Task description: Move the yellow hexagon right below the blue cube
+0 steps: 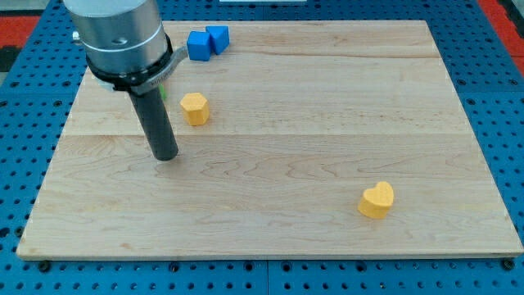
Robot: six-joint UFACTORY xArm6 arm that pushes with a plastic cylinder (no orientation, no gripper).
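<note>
No pincer is fitted here, so nothing is held; just the rod, with my tip point(166, 156) parked on the wooden surface point(311, 123), a bit down-left of the yellow hexagon point(195, 108). The hexagon is found below the blue cube point(207, 42), clearly apart. A yellow heart point(377, 199) is seen far right-bottom.

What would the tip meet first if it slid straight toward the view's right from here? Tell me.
Probably nothing: my tip sits below-left of the yellow hexagon, and the yellow heart lies lower, so that line looks free.
</note>
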